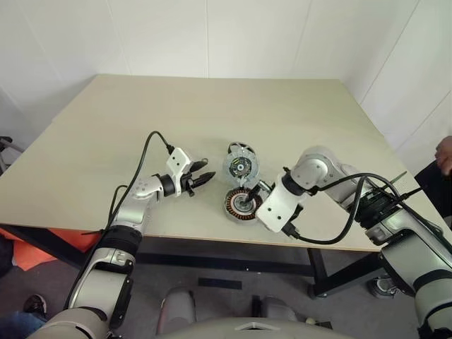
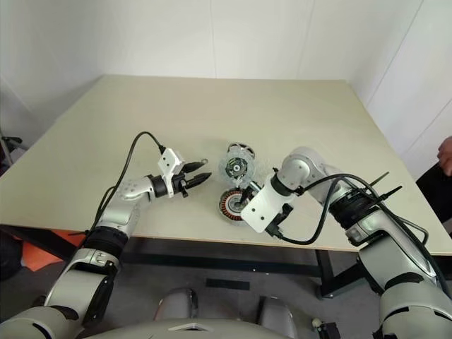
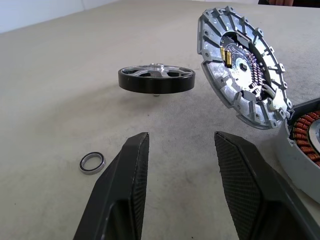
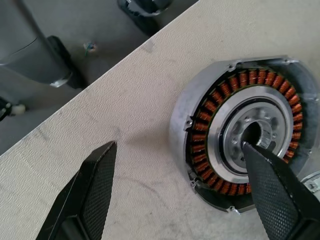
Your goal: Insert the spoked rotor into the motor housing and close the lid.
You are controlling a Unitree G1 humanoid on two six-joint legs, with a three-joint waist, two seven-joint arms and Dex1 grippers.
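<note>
The motor housing, with its copper windings facing up, lies flat near the table's front edge. My right gripper hangs open above it, one finger over the silvery hub and the other over bare table beside the rim. The lid stands tilted on edge just behind the housing, leaning at its rim. The spoked rotor, a dark wheel with a silvery hub, lies flat on the table beyond the lid. My left gripper is open and empty, pointing level toward the rotor from the left.
A small metal ring lies on the table close to my left fingers. The table's front edge runs just below the housing. A person's hand shows at the far right.
</note>
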